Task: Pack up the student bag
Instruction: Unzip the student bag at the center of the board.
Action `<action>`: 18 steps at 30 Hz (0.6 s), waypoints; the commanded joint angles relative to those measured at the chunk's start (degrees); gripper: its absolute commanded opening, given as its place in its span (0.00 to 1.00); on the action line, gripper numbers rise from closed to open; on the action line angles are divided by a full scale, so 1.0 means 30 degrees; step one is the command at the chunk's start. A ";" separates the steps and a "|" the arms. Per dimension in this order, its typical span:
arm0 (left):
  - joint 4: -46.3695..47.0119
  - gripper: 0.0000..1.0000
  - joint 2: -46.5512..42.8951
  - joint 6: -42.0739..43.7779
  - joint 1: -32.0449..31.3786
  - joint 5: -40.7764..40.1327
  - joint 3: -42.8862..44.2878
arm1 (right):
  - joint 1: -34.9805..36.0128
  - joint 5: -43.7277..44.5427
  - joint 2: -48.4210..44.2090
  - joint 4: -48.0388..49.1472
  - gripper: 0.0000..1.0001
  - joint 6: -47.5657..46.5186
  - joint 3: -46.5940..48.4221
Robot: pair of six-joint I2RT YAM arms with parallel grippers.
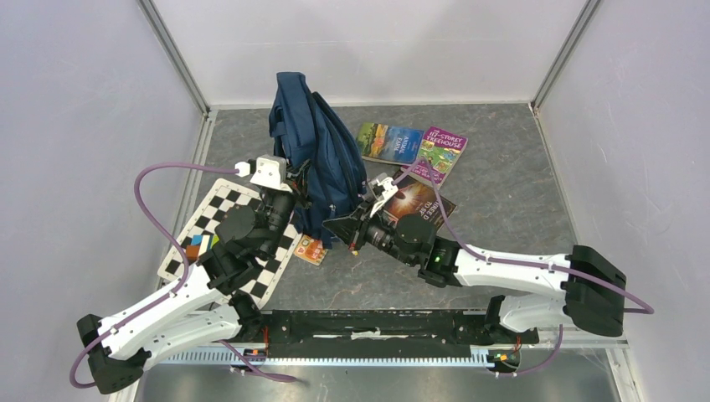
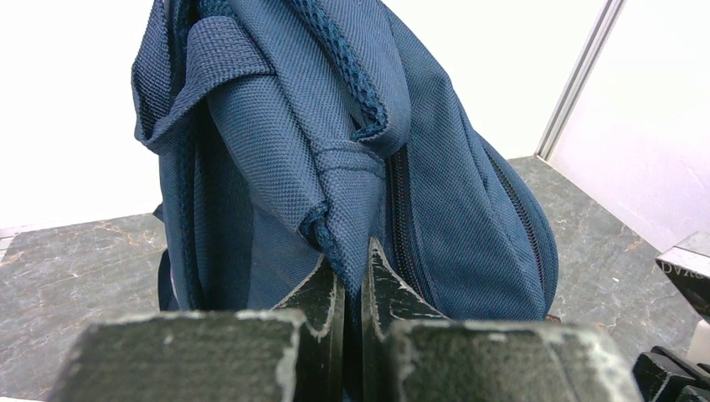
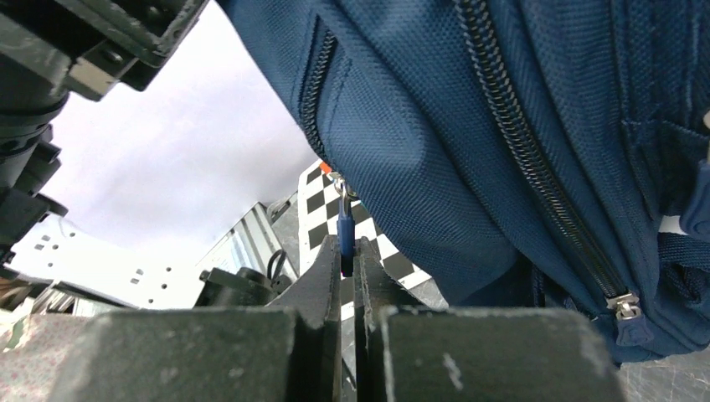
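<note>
- Right gripper [image 3: 347, 255] is clenched on the blue zipper pull [image 3: 343, 228] hanging from the student bag [image 1: 322, 155].
- Left gripper [image 2: 352, 272] pinches a fold of the bag's fabric, bracing it.
- The bag stands upright between both grippers, with books [image 1: 419, 155] just beside it.
- The step in hand looks like unzipping. Next, the right gripper should draw the pull along its zip while the left holds firm.

The student bag [image 2: 276, 151] is coarse, matt woven cloth; its zip pull [image 3: 344, 239] looks smooth plastic on a shiny metal ring [image 3: 336, 179]. My fingers [image 3: 322, 285] are scuffed matt black.
</note>
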 commanded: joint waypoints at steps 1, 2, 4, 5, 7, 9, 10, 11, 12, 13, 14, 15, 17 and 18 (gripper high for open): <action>0.1095 0.02 -0.0218 0.0480 0.0165 0.0311 0.0066 | -0.0092 -0.1204 -0.1382 -0.0628 0.00 -0.0305 0.1545; 0.1094 0.02 -0.0228 0.0615 0.0148 0.0611 0.0095 | -0.0092 -0.1398 -0.1447 -0.1053 0.00 -0.0456 0.1871; 0.1108 0.02 -0.0315 0.0827 0.0166 0.1216 0.0030 | -0.0077 -0.1855 -0.1418 -0.1865 0.00 -0.0583 0.2563; 0.1140 0.02 -0.0388 0.0878 0.0165 0.1468 0.0001 | -0.0076 -0.2021 -0.1402 -0.2240 0.00 -0.0680 0.2923; 0.1264 0.02 -0.0600 0.1055 0.0151 0.2490 -0.0061 | -0.0112 -0.2405 -0.1367 -0.2459 0.00 -0.0625 0.3361; 0.1245 0.02 -0.0784 0.1225 0.0137 0.3596 -0.0064 | -0.0117 -0.2530 -0.1334 -0.2571 0.00 -0.0457 0.3761; 0.1243 0.02 -0.0873 0.1246 0.0146 0.3996 -0.0066 | -0.0171 -0.2541 -0.1294 -0.2738 0.00 -0.0399 0.4014; 0.1243 0.02 -0.0905 0.1253 0.0138 0.4467 -0.0064 | -0.0234 -0.2525 -0.1277 -0.2987 0.00 -0.0339 0.4309; 0.1179 0.02 -0.0904 0.1272 0.0144 0.4900 -0.0001 | -0.0314 -0.2541 -0.1258 -0.3173 0.00 -0.0271 0.4522; 0.1025 0.02 -0.0867 0.1305 0.0145 0.5422 0.0111 | -0.0450 -0.2538 -0.1279 -0.3311 0.00 -0.0231 0.4756; 0.0798 0.02 -0.0822 0.1315 0.0144 0.5875 0.0243 | -0.0619 -0.2541 -0.1272 -0.3529 0.00 -0.0197 0.4987; 0.0718 0.02 -0.0793 0.1222 0.0140 0.6126 0.0313 | -0.0814 -0.2606 -0.1257 -0.3836 0.00 -0.0156 0.5267; 0.0734 0.02 -0.0761 0.0914 0.0137 0.6402 0.0316 | -0.1484 -0.3156 -0.1139 -0.4290 0.00 0.0078 0.5805; 0.0791 0.02 -0.0727 0.0808 0.0151 0.6602 0.0343 | -0.1829 -0.3438 -0.1114 -0.4434 0.00 0.0207 0.5979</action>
